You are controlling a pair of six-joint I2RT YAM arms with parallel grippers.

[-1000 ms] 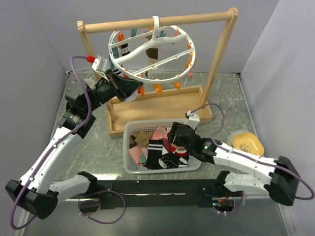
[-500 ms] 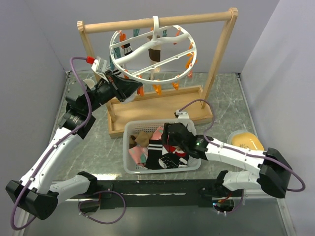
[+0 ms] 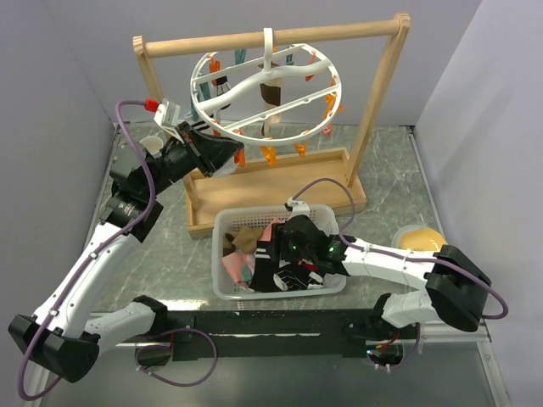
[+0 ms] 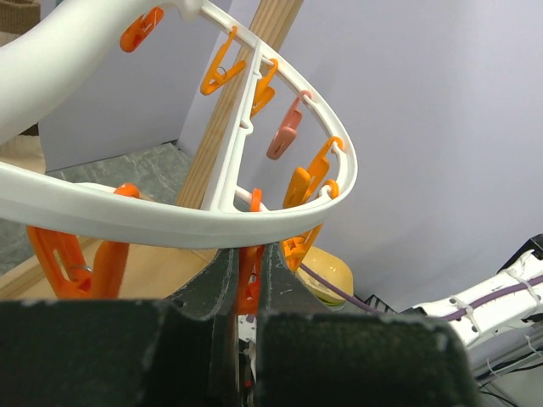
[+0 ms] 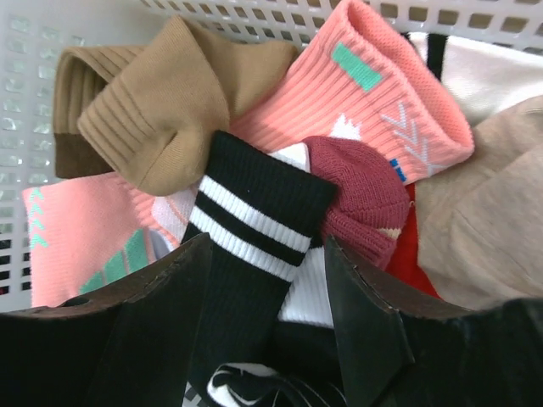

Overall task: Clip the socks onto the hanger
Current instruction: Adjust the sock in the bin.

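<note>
The hanger [image 3: 252, 82], a white ring with orange pegs, hangs from the wooden bar. Two socks hang clipped to it: a brown one [image 3: 269, 93] and a black-and-white one [image 3: 220, 86]. My left gripper [image 3: 232, 153] is at its lower left rim, shut on an orange peg [image 4: 249, 280] just under the ring [image 4: 170, 225]. More socks [image 3: 254, 257] lie in the basket. My right gripper [image 5: 267, 246] is low over them and open, its fingers on either side of a black sock with white stripes [image 5: 254, 212]. Pink [image 5: 373, 93], brown [image 5: 161, 119] and maroon [image 5: 361, 191] socks lie around it.
The white mesh basket [image 3: 222, 227] sits just in front of the wooden frame's base tray [image 3: 280, 191]. The frame's right post [image 3: 377, 102] stands behind it. A yellow object [image 3: 420, 240] lies at the right. Grey walls close in on the left, the right and behind.
My right gripper has moved left and down into the basket, over the black striped sock, and its jaws have narrowed a little. The left gripper keeps its hold on the peg.
</note>
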